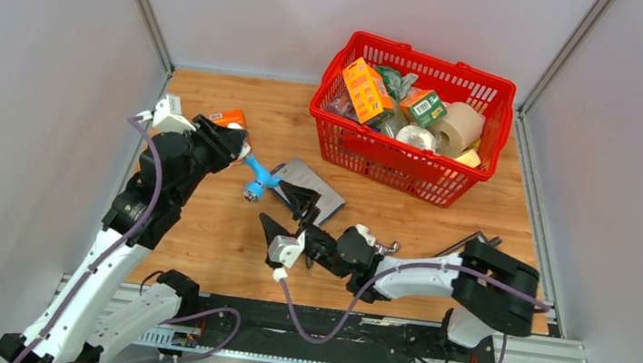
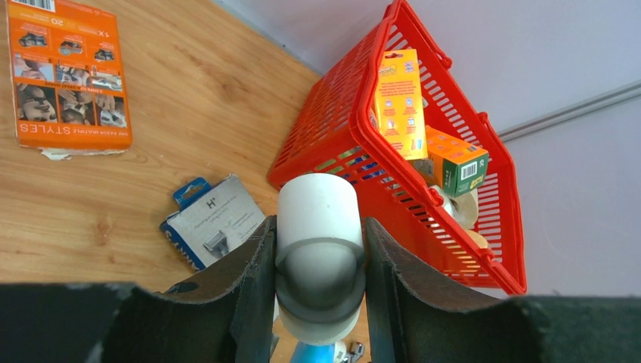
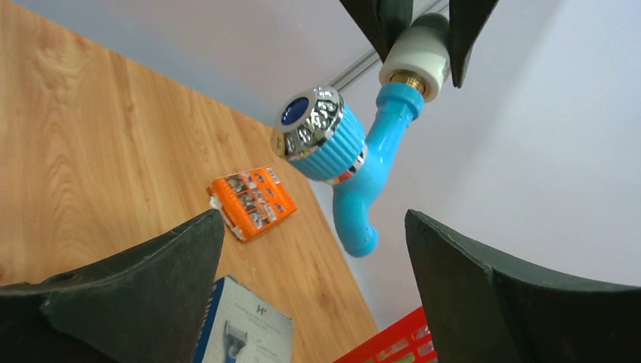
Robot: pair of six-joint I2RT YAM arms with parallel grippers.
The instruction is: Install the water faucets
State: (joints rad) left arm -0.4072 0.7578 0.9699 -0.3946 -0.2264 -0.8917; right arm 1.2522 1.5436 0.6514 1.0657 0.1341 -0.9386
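Observation:
My left gripper (image 1: 236, 150) is shut on the white end fitting (image 2: 317, 242) of the light-blue faucet (image 1: 256, 178) and holds it in the air above the wooden table, spout end towards the right arm. In the right wrist view the faucet (image 3: 372, 178) hangs from the left gripper's fingers (image 3: 374, 19), with its white fitting (image 3: 416, 66), a brass thread, and a blue ribbed knob with a chrome cap (image 3: 314, 132). My right gripper (image 1: 286, 217) is open and empty just below the faucet; the wrist view shows its jaws wide apart (image 3: 312, 234) with the spout between and above them, not touching.
A red basket (image 1: 365, 164) full of boxes and tape rolls stands at the back right. A grey-blue razor box (image 1: 316, 184) lies under the right gripper. An orange packet (image 1: 230, 117) lies at the back left. Grey walls enclose three sides of the table.

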